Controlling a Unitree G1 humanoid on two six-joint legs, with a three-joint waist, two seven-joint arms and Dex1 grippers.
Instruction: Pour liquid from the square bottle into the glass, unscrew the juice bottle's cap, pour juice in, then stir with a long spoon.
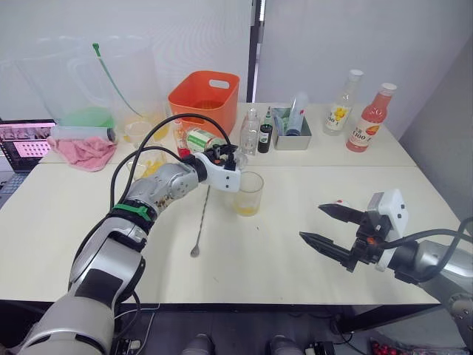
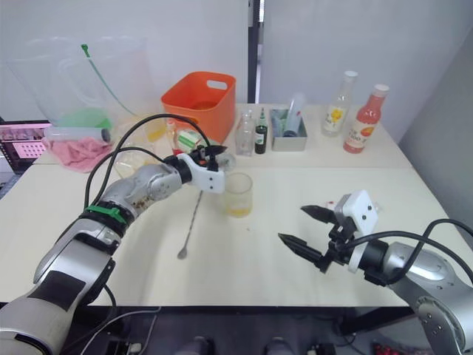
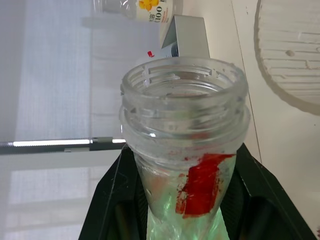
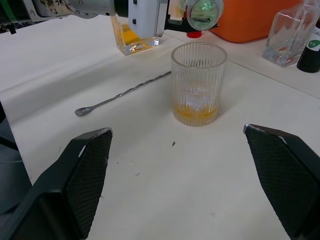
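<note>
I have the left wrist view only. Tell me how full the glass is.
Observer: The glass holds just a shallow layer of yellow liquid at its bottom.
Operator: Report the right gripper.
Observer: The right gripper is open and empty, over the table to the glass's right.
Operator: Now locate the spoon.
Observer: The long spoon lies flat on the table, left of the glass.

A: Glass (image 4: 199,82)?
B: Clear, vertically ribbed; golden-yellow liquid (image 4: 195,114) at the base.
A: Juice bottle (image 3: 186,165)?
B: Clear greenish, red neck band.
A: Spoon (image 1: 201,222)?
B: Silver, twisted stem.
A: Others?
B: Orange bin (image 1: 205,98), pink cloth (image 1: 83,152), cream worktop (image 1: 259,244), black-fingered tools with white housings.
</note>
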